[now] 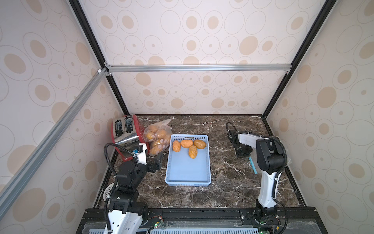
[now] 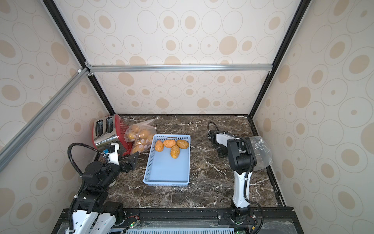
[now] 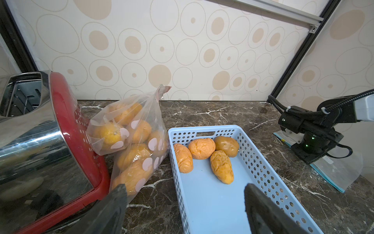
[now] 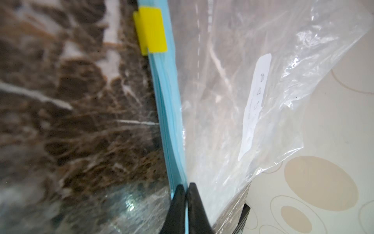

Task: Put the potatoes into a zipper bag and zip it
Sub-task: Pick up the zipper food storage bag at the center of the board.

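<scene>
At the table [image 1: 228, 182] edge, right gripper [image 4: 186, 189] clamps zipper bag [image 4: 232, 91] seal, likely for lifting; left gripper [image 3: 185, 193] gapes toward potatoes [image 3: 202, 149].

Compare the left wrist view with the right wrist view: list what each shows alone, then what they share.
Only the left wrist view: the left gripper, open, facing a blue basket holding four loose potatoes, and a filled dotted bag leaning against a red toaster.
Only the right wrist view: the yellow slider on the blue zipper strip, and, up close, the right gripper pinched shut on that strip.
Both: the clear zipper bag, the right gripper at it, and the dark marble tabletop.
</scene>
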